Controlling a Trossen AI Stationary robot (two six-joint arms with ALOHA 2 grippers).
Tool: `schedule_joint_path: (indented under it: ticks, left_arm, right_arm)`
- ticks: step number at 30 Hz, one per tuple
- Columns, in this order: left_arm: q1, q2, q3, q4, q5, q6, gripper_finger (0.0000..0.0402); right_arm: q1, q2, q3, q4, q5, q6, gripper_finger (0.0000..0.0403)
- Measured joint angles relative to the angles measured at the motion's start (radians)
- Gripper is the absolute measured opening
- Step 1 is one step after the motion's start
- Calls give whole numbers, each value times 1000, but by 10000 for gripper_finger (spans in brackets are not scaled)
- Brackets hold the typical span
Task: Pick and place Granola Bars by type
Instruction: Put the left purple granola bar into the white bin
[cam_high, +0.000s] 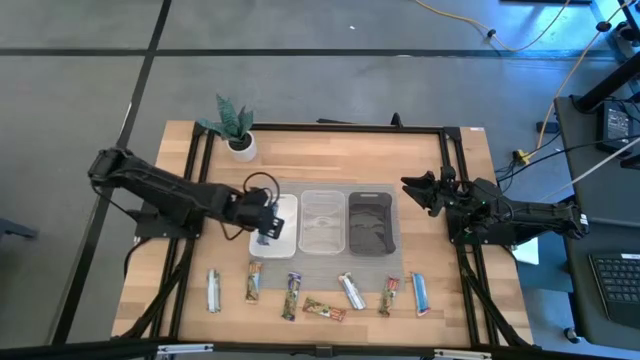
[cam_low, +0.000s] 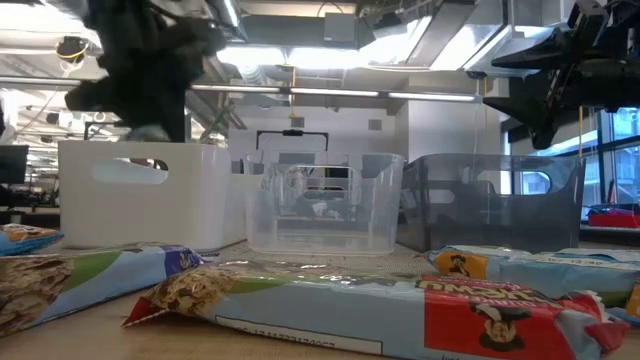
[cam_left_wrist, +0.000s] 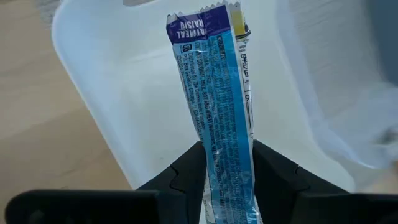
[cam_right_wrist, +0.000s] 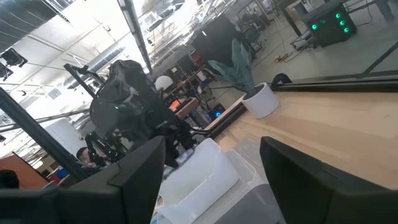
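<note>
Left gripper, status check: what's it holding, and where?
Left gripper shut on blue granola bar, over white tray. Right gripper open, waiting beside dark tray. Seven bars remain on table. Nothing blocking.

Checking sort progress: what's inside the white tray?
Nothing visible inside the white tray. The left gripper holds a blue bar above it, hiding part of the floor.

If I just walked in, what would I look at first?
Probably the left gripper, holding a blue granola bar over the white tray. Next, the row of other granola bars lying along the table's near edge, in front of the clear tray and dark tray. The right gripper waits open beside the dark tray.
</note>
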Motion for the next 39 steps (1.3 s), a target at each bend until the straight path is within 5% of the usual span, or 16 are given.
schedule_joint_path:
  ticks: [12, 25, 39]
  left_arm:
    - [43, 275, 278, -239, 27, 104, 105]
    - [76, 434, 286, -236, 110, 112, 105]
    - [76, 447, 286, -230, 131, 112, 107]
  right_arm:
    - [0, 0, 0, -40, -1, 0, 267]
    - [0, 0, 0, -64, -12, 0, 267]
    - [0, 0, 0, -64, -19, 3, 267]
